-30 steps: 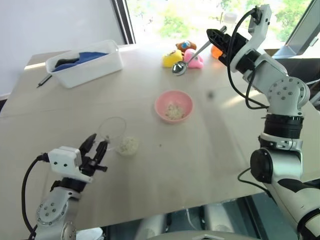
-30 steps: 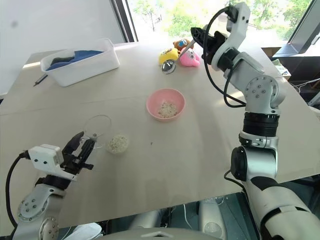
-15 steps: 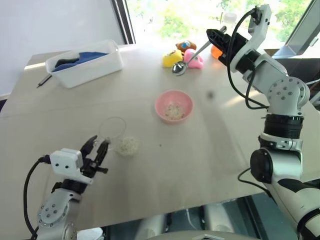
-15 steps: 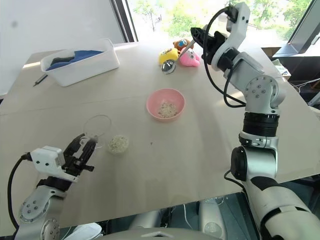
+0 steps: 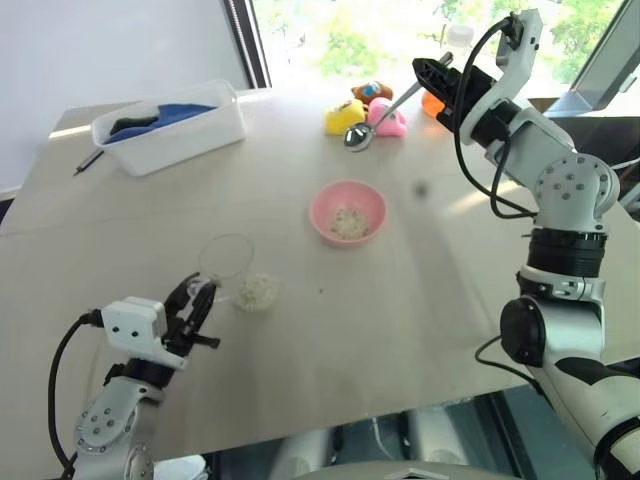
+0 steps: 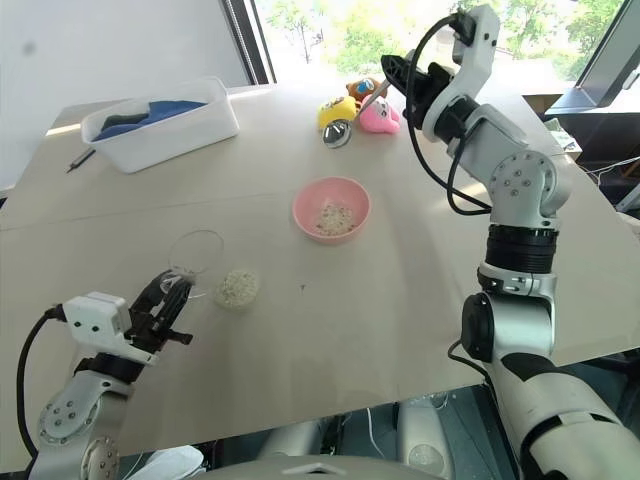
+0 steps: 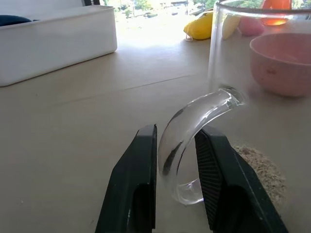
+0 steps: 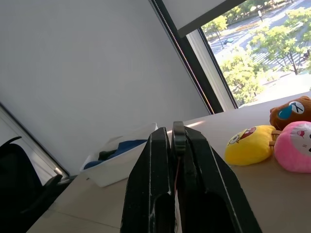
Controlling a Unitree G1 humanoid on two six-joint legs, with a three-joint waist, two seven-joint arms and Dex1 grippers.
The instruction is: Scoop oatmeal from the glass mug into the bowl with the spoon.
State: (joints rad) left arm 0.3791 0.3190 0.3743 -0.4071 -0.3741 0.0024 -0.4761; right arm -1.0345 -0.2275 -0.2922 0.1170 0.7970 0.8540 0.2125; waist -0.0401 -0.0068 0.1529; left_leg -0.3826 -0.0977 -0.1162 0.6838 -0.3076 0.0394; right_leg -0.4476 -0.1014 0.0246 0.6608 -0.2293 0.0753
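While the spoon (image 5: 385,112) is kept clamped aloft by the right end effector (image 5: 432,72), the glass mug (image 7: 252,73) handle sits between the left end effector (image 7: 176,160)'s narrowed fingers, apparently for steadying.

No text, label, brand, number or sign can be read on anything in these views.
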